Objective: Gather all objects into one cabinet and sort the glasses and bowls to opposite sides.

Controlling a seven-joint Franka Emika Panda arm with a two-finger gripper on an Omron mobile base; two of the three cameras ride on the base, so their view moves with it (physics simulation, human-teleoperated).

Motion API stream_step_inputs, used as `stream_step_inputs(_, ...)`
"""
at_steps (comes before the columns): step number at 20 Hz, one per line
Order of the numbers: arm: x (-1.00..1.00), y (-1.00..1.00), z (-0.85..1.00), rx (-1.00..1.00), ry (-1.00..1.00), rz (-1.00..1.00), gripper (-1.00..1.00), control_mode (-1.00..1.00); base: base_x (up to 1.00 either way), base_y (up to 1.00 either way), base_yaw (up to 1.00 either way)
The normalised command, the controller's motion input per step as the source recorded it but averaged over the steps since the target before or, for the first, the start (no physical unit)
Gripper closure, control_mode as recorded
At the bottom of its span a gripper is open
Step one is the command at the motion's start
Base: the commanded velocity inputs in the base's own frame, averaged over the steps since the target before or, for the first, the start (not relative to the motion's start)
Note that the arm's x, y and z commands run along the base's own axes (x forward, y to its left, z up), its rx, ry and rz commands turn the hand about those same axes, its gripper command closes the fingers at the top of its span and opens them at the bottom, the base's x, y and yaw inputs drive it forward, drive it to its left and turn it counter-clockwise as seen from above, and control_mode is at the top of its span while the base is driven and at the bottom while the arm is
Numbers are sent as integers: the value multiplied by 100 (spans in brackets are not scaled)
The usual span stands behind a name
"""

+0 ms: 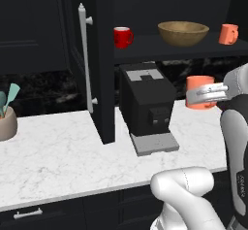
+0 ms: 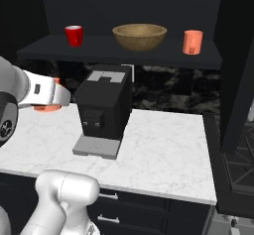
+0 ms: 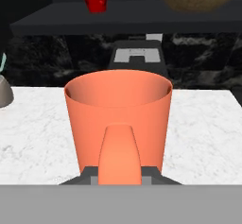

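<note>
Cabinet [image 1: 104,78]: door open; shelf carries red mug [image 1: 123,37], wooden bowl [image 1: 183,33], coral mug [image 1: 228,34].
Arm: reaches level above the worktop [image 1: 63,146], right of coffee machine [image 1: 145,105].
Gripper [image 1: 206,96]: clamped on orange mug [image 3: 118,119]; fingertips visible on either side of its handle.

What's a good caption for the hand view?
Tool holding an orange mug by its handle above the marble counter.
</note>
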Motion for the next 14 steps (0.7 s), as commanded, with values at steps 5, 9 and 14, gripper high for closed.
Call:
stream_step_inputs(5, 4, 0, 53, 3, -8, 31, 100, -100, 0, 0, 0)
stream_step_inputs(9, 26, 8, 31, 1, -12, 24, 100, -100, 0, 0, 0)
stream_step_inputs(14, 37, 38, 7, 0, -12, 7, 100, -100, 0, 0, 0)
